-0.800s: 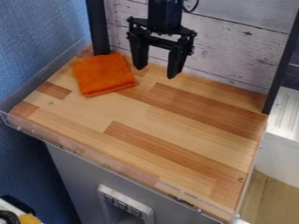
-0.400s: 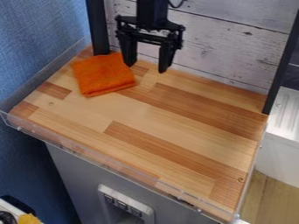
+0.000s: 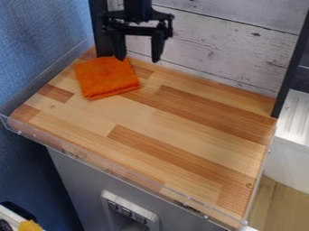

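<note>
The black gripper hangs at the upper left of the view, over the rear edge of the wooden surface, pointing down. Its two fingers stand apart with nothing between them. An orange cloth, folded into a rough square, lies flat near the back left corner of the wooden surface. The left fingertip appears just above the cloth's upper right edge; whether they touch I cannot tell.
A black post rises behind the cloth, and another stands at the back right. White wooden planks form the back wall. A low clear rim runs along the front and left edges.
The gripper has moved left and somewhat up in the view, from right of the cloth to near its upper right corner. The cloth has stayed put.
</note>
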